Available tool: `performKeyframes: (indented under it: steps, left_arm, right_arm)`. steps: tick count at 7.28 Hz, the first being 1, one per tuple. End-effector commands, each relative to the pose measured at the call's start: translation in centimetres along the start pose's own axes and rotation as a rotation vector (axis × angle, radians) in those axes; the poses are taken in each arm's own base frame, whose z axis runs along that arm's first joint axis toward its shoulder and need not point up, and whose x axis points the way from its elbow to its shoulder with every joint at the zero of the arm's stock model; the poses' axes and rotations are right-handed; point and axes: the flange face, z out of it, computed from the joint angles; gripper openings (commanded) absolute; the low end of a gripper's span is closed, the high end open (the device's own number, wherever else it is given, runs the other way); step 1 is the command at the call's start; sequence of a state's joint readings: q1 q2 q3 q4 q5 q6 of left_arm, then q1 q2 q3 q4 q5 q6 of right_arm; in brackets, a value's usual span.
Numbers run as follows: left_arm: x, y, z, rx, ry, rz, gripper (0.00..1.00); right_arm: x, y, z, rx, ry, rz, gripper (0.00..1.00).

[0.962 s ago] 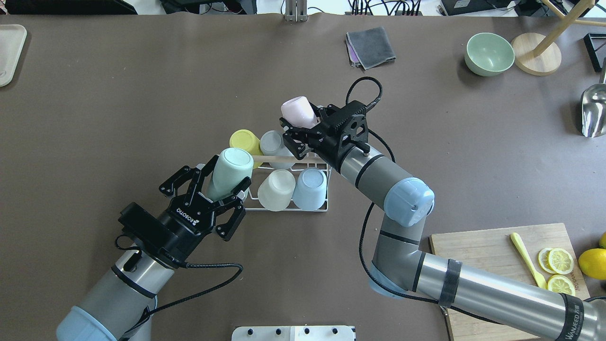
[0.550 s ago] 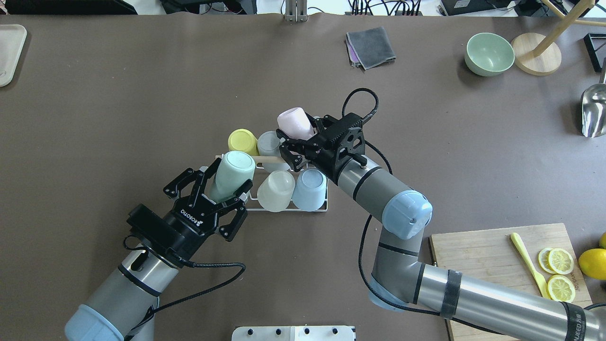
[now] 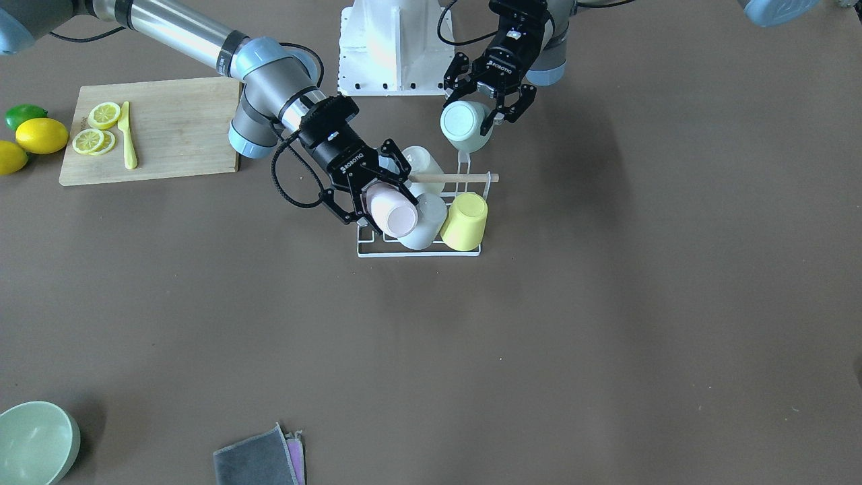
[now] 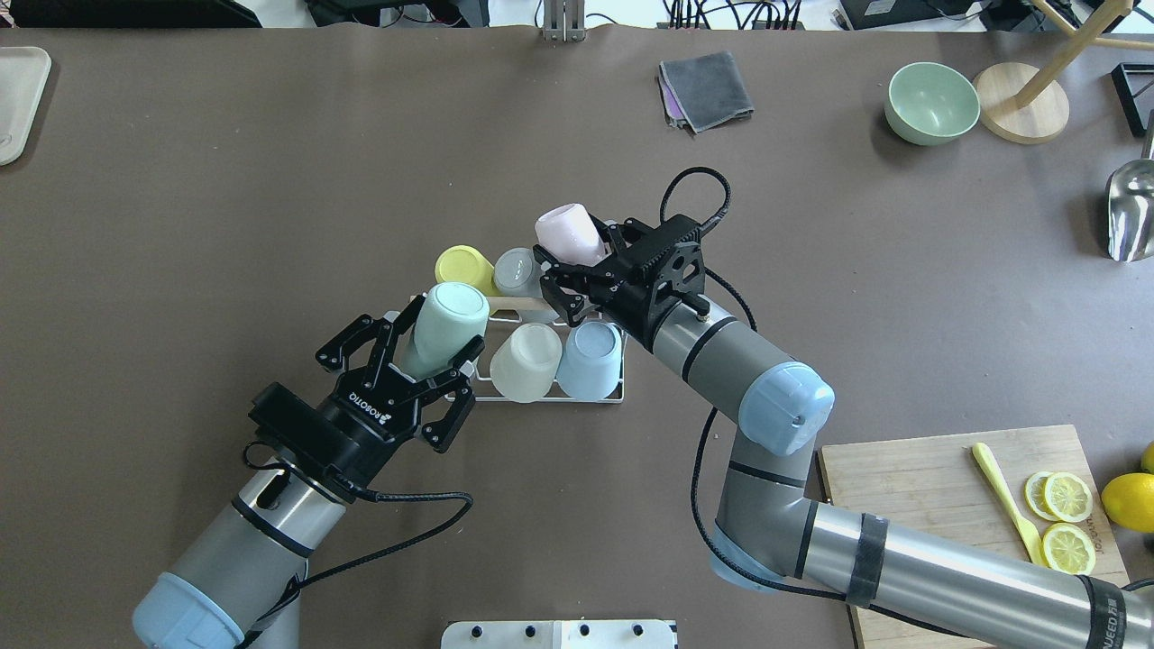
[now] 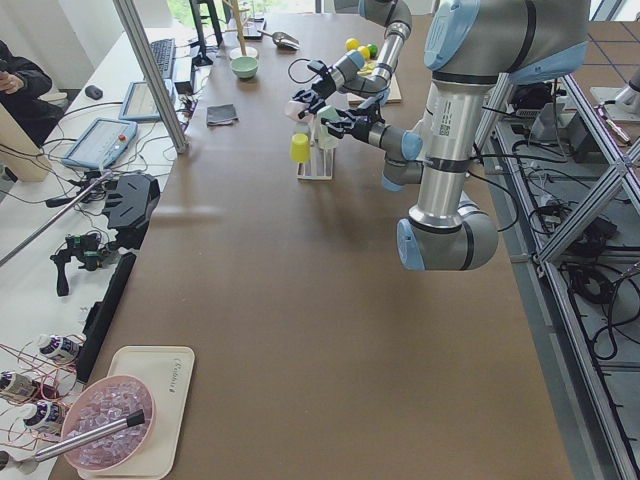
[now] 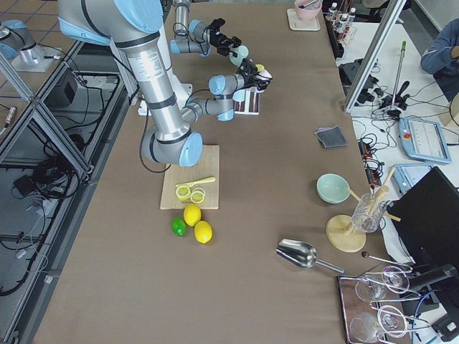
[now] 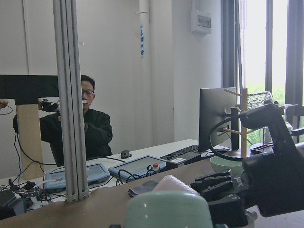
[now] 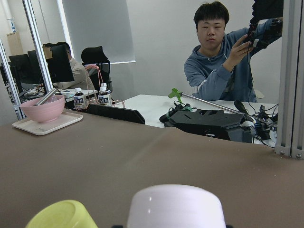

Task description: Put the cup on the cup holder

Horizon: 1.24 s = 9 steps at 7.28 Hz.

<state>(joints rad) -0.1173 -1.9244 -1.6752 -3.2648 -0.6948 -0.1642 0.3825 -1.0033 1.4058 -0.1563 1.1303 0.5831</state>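
Observation:
The cup holder [image 4: 546, 399] is a white wire rack with a wooden rod [image 3: 452, 178] across its top. It carries a yellow cup [image 4: 462, 267], a grey cup [image 4: 517, 270], a cream cup [image 4: 526, 361] and a blue cup [image 4: 591, 359], all upside down. My left gripper [image 4: 427, 340] is shut on a mint cup [image 4: 443, 328], bottom up and tilted over the rack's left end. It also shows in the front view [image 3: 465, 126]. My right gripper [image 4: 577, 250] is shut on a pink cup [image 4: 568, 233], held tilted just above the rack's far right corner, next to the grey cup.
A cutting board [image 4: 929, 478] with lemon slices and a yellow knife [image 4: 1002, 492] lies at the near right, lemons [image 4: 1129, 501] beside it. A green bowl [image 4: 930, 102], a wooden stand [image 4: 1021, 102] and a metal scoop [image 4: 1131, 213] stand at the far right. A grey cloth [image 4: 706, 89] lies at the back.
My left gripper has hardly moved, keeping the mint cup over the rack. My right gripper has shifted the pink cup slightly nearer, toward the rack.

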Motion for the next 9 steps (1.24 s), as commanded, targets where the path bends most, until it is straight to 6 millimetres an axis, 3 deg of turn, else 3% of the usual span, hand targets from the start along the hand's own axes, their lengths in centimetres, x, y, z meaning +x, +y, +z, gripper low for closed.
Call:
performKeyframes:
  steps: [1,2,3,4,6,9]
  left_arm:
    - [0.0,0.9,0.2,-0.011,-0.002,0.014,0.00]
    - [0.2,1.1,0.5,-0.010,-0.005,0.015,0.00]
    - [-0.3,0.5,1.2,0.002,-0.015,0.016,0.00]
    - [-0.3,0.4,1.3,0.004,-0.018,0.016,0.00]
    - [-0.3,0.5,1.3,0.004,-0.018,0.017,0.00]
    - [-0.3,1.2,1.3,-0.001,-0.018,0.021,0.00]
  right_arm:
    - [-0.6,0.3,-0.1,-0.002,-0.008,0.005,0.00]
    - [-0.7,0.4,-0.2,-0.006,-0.011,0.004,0.00]
    - [-0.8,0.5,-0.3,-0.007,-0.014,0.003,0.72]
    - [-0.6,0.6,-0.5,-0.011,-0.015,-0.004,1.00]
    - [0.2,0.4,-2.2,-0.011,-0.026,-0.005,1.00]
    - [0.4,0.5,-2.7,-0.015,-0.027,-0.006,1.00]
